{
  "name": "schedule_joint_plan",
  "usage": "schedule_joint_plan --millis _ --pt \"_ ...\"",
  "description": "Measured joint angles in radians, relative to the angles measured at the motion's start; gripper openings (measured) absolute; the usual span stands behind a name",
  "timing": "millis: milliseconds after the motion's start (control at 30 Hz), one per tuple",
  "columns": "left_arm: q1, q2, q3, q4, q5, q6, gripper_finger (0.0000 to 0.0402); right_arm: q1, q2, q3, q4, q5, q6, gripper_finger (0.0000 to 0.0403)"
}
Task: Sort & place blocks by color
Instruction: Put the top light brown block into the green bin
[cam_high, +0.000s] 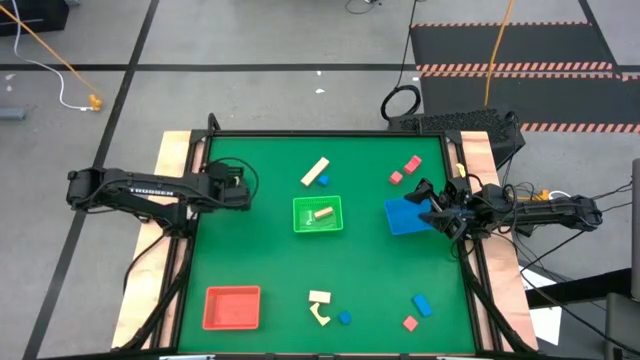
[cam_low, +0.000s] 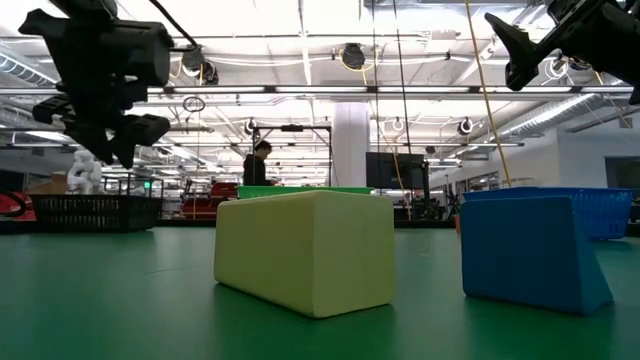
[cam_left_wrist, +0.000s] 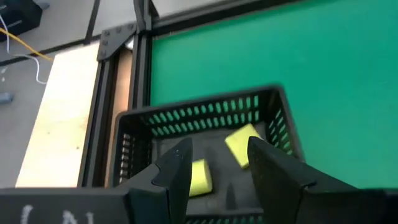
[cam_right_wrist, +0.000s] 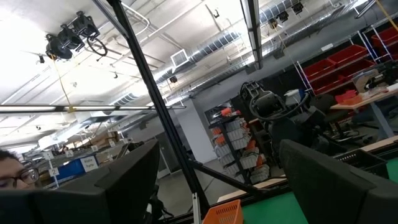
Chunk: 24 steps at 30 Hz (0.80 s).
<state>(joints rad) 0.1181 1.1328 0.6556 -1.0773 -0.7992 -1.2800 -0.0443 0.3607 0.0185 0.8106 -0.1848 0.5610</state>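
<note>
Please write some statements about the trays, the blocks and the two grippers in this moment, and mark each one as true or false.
1. The left gripper hangs above the black tray, and nothing sits between its fingers. True.
2. The black tray is empty. False: two yellow-green blocks lie inside it.
3. The red tray holds no block. True.
4. The green tray holds a blue block. False: it holds one cream block.
5. The right gripper is at the blue tray, fingers apart. True.
</note>
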Motion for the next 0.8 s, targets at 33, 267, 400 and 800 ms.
schedule_joint_plan --millis 33,267,400,800 --pt "0.0 0.0 0.0 0.014 -0.013 0.003 0.016 0.0 0.0 0.0 0.0 0.0 0.0 0.0325" --pt "0.0 -0.008 0.026 0.302 -0.057 0.213 0.0193 0.0 0.0 0.0 0.0 0.0 0.0 0.0325" --pt "0.0 -0.008 0.025 0.586 -0.034 0.435 0.0217 0.0 0.0 0.0 0.0 0.0 0.0 0.0325" --pt "0.076 0.152 0.018 1.049 0.278 0.654 0.0267 0.0 0.0 0.0 0.0 0.0 0.0 0.0325"
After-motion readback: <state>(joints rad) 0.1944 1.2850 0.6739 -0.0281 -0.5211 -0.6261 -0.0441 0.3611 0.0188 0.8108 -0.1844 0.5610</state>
